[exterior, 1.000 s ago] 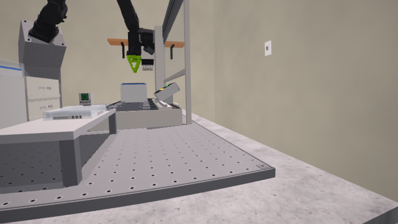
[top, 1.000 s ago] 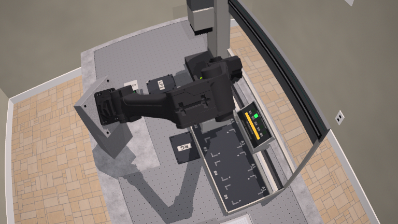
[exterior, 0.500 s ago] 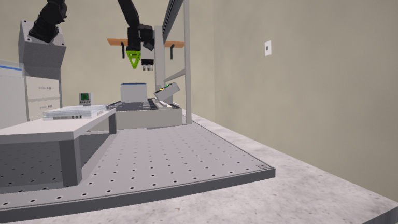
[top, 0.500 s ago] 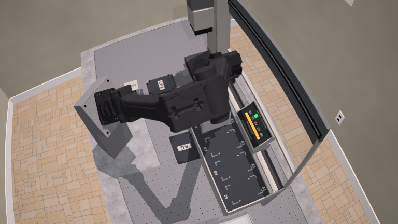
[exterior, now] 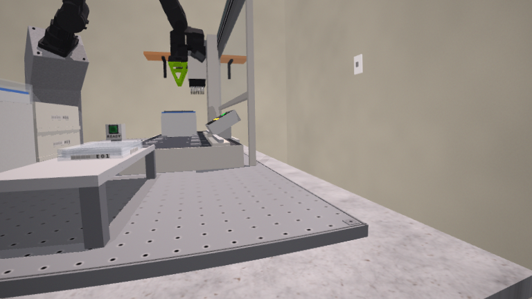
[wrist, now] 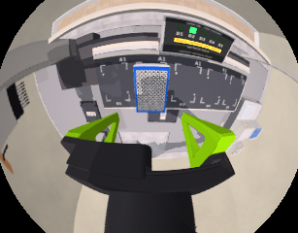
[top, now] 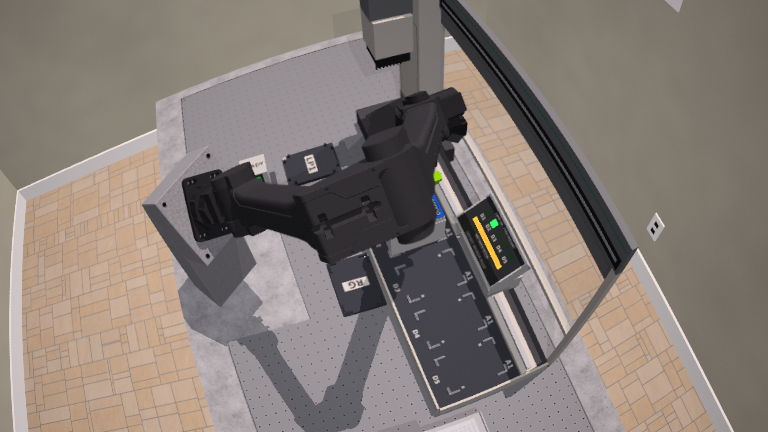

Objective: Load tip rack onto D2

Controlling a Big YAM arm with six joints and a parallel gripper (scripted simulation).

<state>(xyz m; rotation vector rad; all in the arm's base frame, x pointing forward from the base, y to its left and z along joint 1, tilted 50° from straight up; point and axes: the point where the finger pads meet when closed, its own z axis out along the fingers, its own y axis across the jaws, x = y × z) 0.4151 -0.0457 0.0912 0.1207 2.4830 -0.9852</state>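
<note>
A tip rack (wrist: 151,89) (exterior: 178,124) with a blue frame and a full grey field of pale tips stands uncovered on the dark deck (top: 447,314) (wrist: 207,91). It is in the second position from the deck's end. In the top view only a blue sliver of it (top: 437,206) shows under the arm. My gripper (exterior: 178,74) (wrist: 149,116) is open and empty, with its green fingers pointing down. It hangs high above the rack and well clear of it. One green finger shows in the top view (top: 437,176). The READY key (exterior: 113,131) stands on its post behind the shelf's far end.
The liquid handler's pipette head (exterior: 197,77) hangs close beside my gripper on the gantry column (top: 421,19). The tilted status panel (top: 492,240) (wrist: 197,35) shows one green light. The RG nest (top: 356,284) and LP1 station (top: 310,164) lie beside the deck. The SHELF (exterior: 58,174) bears plate E01 (exterior: 98,149) and stacked blocks (exterior: 57,131).
</note>
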